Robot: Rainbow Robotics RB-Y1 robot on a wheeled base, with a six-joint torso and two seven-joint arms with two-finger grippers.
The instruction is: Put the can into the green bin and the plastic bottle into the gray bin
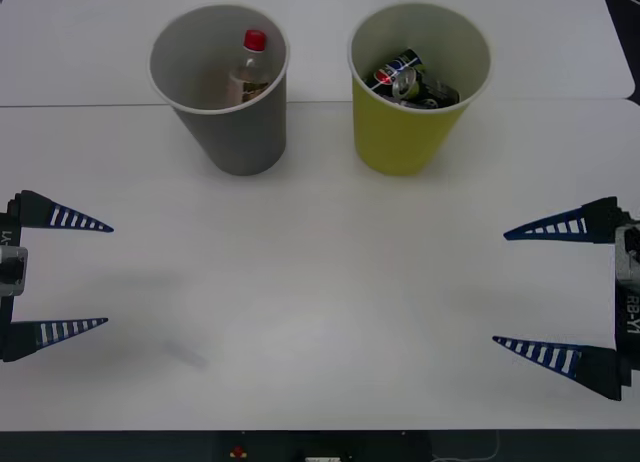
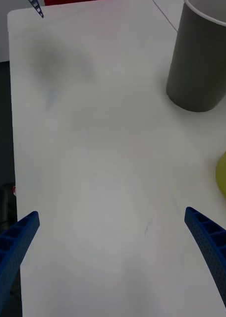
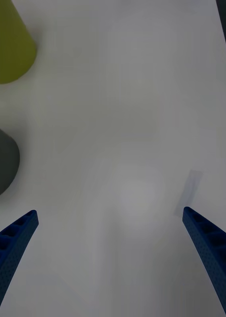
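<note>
The left gripper (image 1: 108,273) hovers at the left edge of the white table (image 1: 320,312), its two blue ribbed fingers spread wide and pointing toward the middle, holding nothing. The right gripper (image 1: 498,285) mirrors it at the right edge, its blue fingers likewise spread apart and empty, pointing inward. Bare tabletop lies between the two.

Farther out, toward the back of the table and well apart from both grippers, two large tapered cup-shaped bins stand upright side by side, near each other but not touching. The gray bin (image 1: 232,132), with a whitish rim and gray inside, is on the robot's left, nearer the left gripper. Inside it stands the plastic bottle (image 1: 249,70), small and clear with a red screw cap and pale beige contents, leaning a little against the bin's wall. The yellow-green bin (image 1: 405,132), with a pale cream rim, is on the robot's right, nearer the right gripper. A crushed drink can (image 1: 404,80), dark with red, white and blue markings, lies in it, beside some other dark crumpled material.

In the right wrist view, the gray bin's outer wall (image 2: 204,64) and a sliver of the green bin (image 2: 224,171) sit ahead of the open fingers. In the left wrist view, both bins' lower walls appear off to one side: green (image 3: 11,44) and gray (image 3: 3,161).
</note>
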